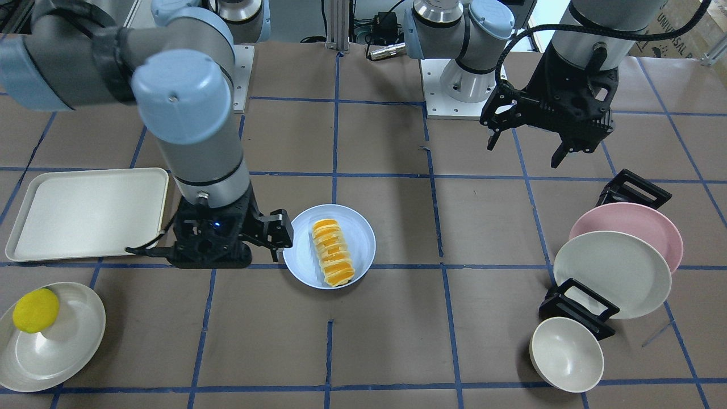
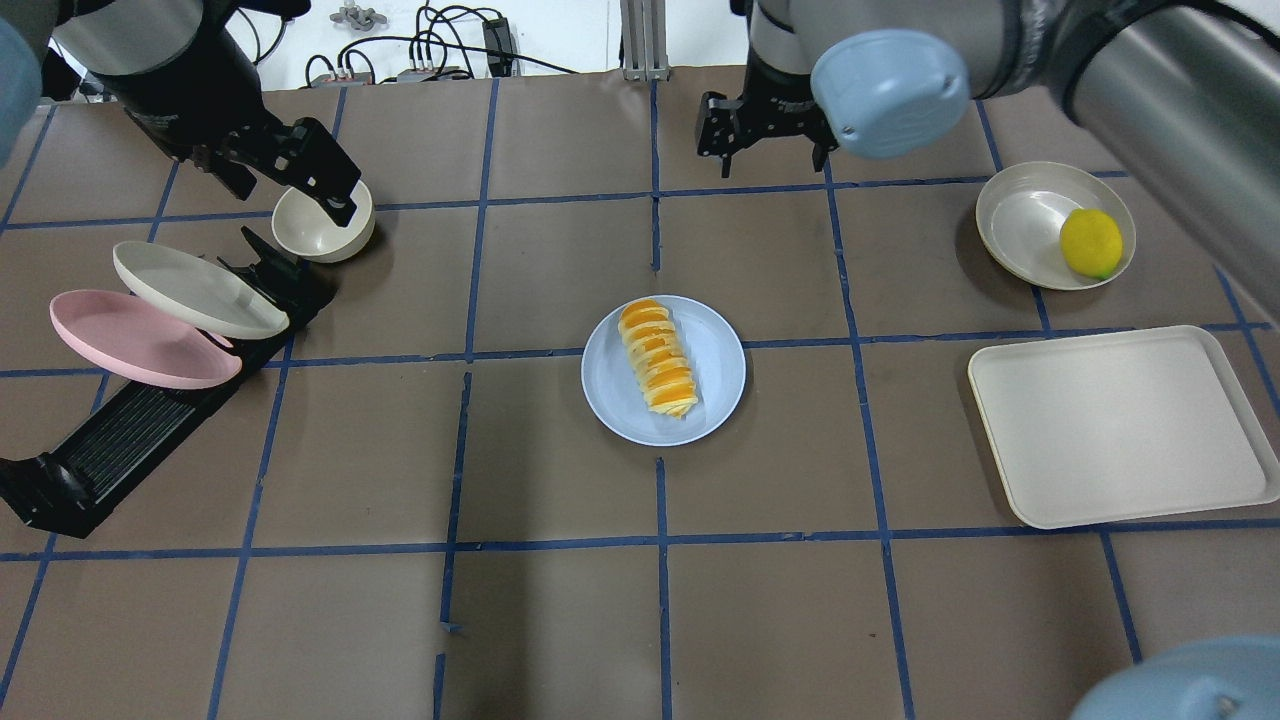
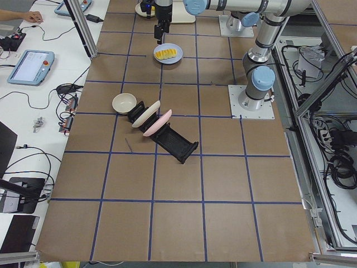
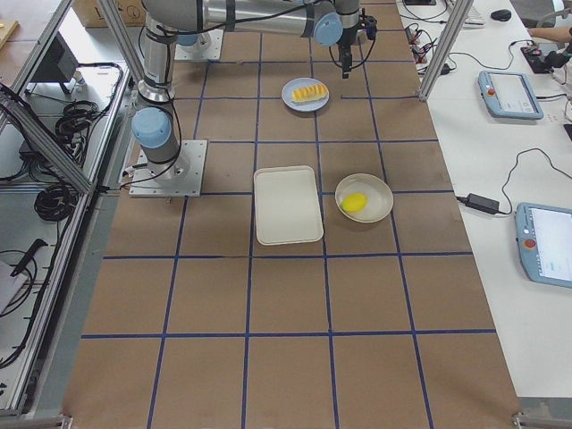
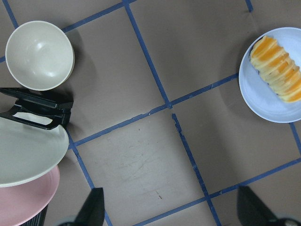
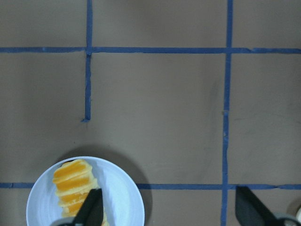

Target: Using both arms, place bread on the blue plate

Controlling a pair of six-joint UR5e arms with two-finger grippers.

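Observation:
The bread, a twisted orange and cream roll, lies on the pale blue plate at the table's middle. Both also show in the front view, bread on plate. My right gripper is open and empty, hanging above the table just beyond the plate's right side. Its wrist view shows the bread and plate at the lower left. My left gripper is open and empty, far to the left above a cream bowl. Its wrist view shows the bread at the right.
A black rack at the left holds a pink plate and a cream plate. At the right lie a cream tray and a cream dish holding a yellow ball.

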